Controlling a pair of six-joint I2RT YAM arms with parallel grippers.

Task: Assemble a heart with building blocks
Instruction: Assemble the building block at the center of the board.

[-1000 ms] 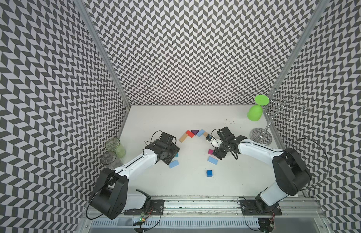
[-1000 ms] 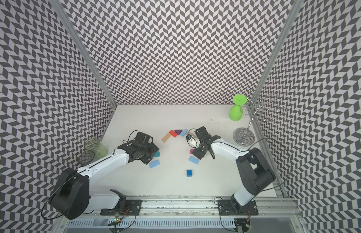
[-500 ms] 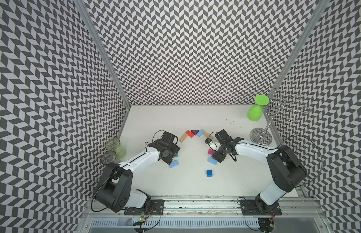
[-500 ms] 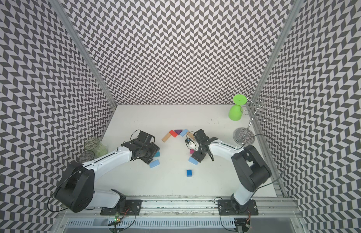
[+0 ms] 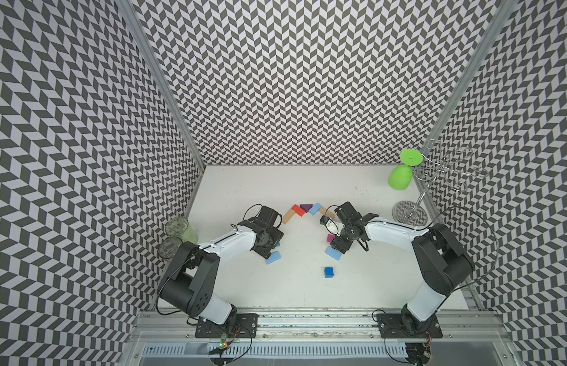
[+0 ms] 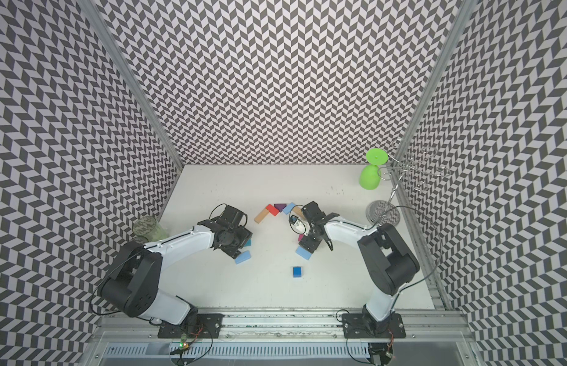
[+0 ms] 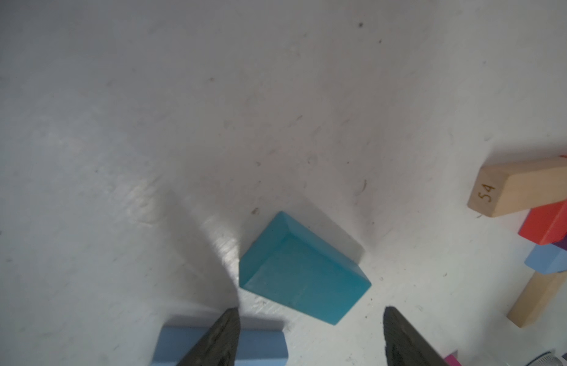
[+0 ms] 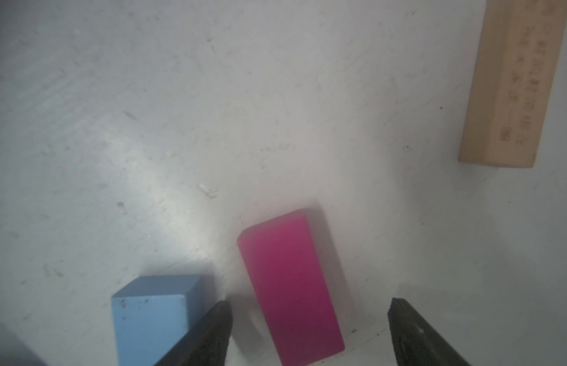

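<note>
Status, clock faces read on the table in both top views: 12 = back wall, 6 = base rail.

Heart [image 5: 302, 209] only part-laid. Top row sits at 12 of table centre as a touching chain: left tan block [image 5: 288, 216], red block [image 5: 298, 209], purple triangle [image 5: 306, 207], upper light blue block [image 5: 315, 208], right tan block [image 5: 325, 211]. Blue cube [image 5: 329, 272] sits alone at 6 of that row, apart from everything.

Side pieces loose:
- Left light blue block [image 5: 273, 257] at 8 of centre. Teal block [image 7: 301, 275] is just beside it at its 12, mostly hidden under the left wrist in the top views.
- Right light blue block [image 5: 333, 253] at 4 of centre. Magenta block [image 8: 291, 285] is just beside it at its 12.

Left gripper [image 7: 310, 336] released, jaws wide, nothing between them. Teal block lies flat just ahead of the tips. One fingertip overlaps the left light blue block in the wrist view; contact can't tell.

Right gripper [image 8: 309, 332] also released, jaws wide, straddling the near end of the magenta block. Gaps on both sides, no contact visible.

Off to the side: green goblet [image 5: 401, 177] hung on wire rack [image 5: 410, 211] at 2, clear tumblers [image 5: 180, 226] at 9 by the left wall.
</note>
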